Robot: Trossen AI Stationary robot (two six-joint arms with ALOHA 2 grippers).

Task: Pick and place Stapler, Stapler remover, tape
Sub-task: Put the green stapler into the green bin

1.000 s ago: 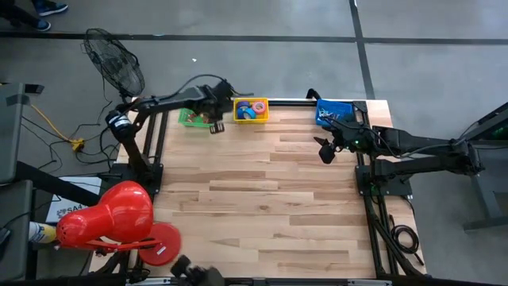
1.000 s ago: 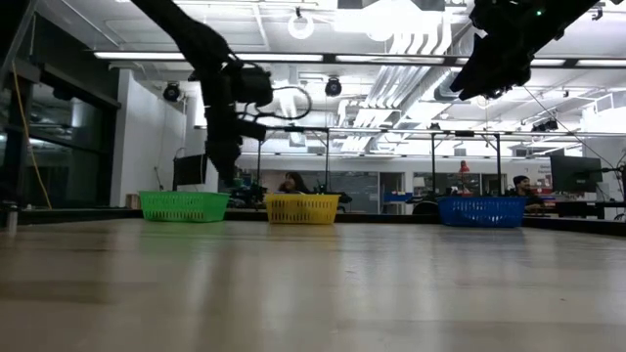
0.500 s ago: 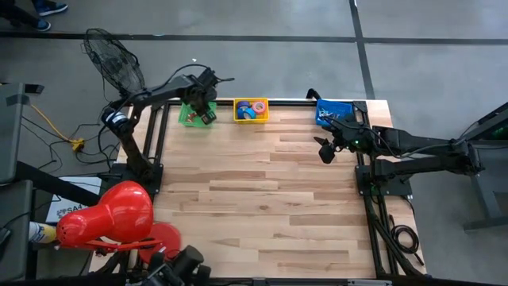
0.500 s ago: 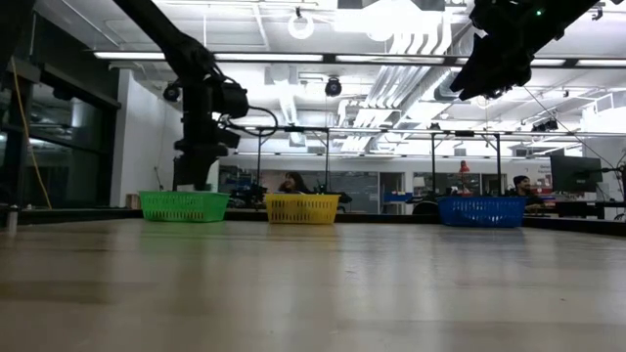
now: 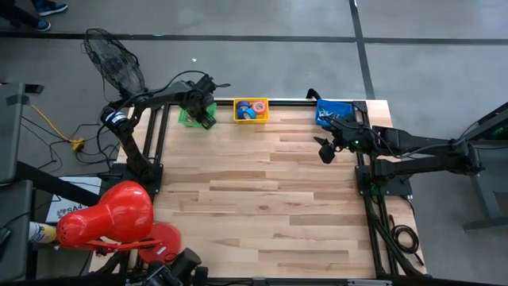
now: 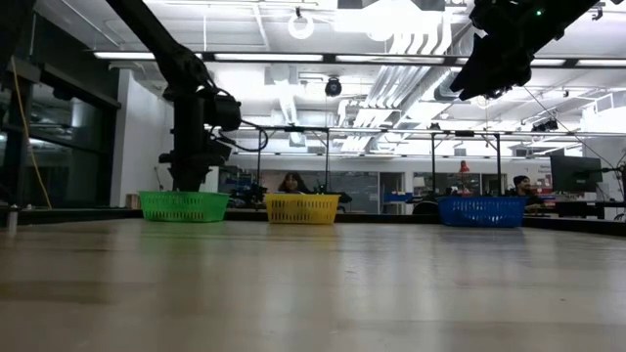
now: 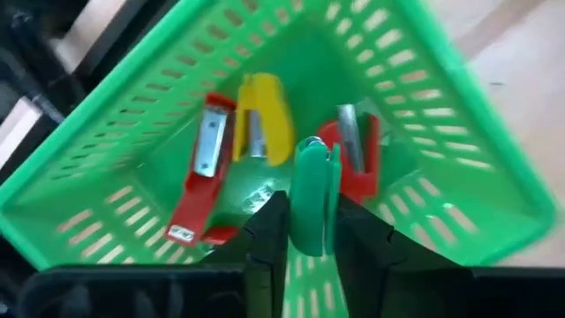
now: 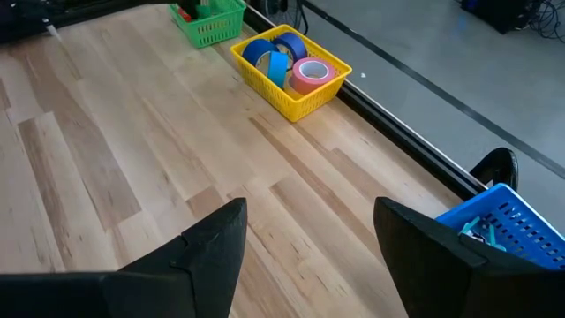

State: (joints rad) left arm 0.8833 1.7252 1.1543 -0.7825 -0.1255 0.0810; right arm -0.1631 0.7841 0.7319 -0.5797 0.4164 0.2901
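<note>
My left gripper (image 7: 311, 231) hangs over the green basket (image 5: 187, 119) at the table's far left, shut on a green stapler (image 7: 311, 190). Two red staplers (image 7: 201, 172) and a yellow one (image 7: 263, 119) lie on the basket's floor. Several tape rolls (image 8: 284, 64) sit in the yellow basket (image 5: 251, 110). My right gripper (image 8: 309, 256) waits open above the table's right side, near the blue basket (image 5: 333, 111). The stapler remover cannot be made out. My left gripper pinches the green stapler between its two fingers (image 7: 267, 234), which press on its two flat sides (image 7: 309, 221). They come from above, pointing steeply down into the basket. The stapler sticks out beyond the fingertips, above the staplers on the floor; whether it touches them I cannot tell.
Three baskets stand in a row along the far edge: green (image 6: 184, 206), yellow (image 6: 301, 208) and blue (image 6: 481, 211). The blue basket (image 8: 512, 231) holds small items I cannot identify. Bare wooden table (image 5: 262, 206) fills the middle and near side. People sit in the room behind.
My left gripper has swung from beside the yellow basket toward the table's left, to above the green basket. It has sunk toward the basket and rolled at the wrist, carrying the green stapler along.
</note>
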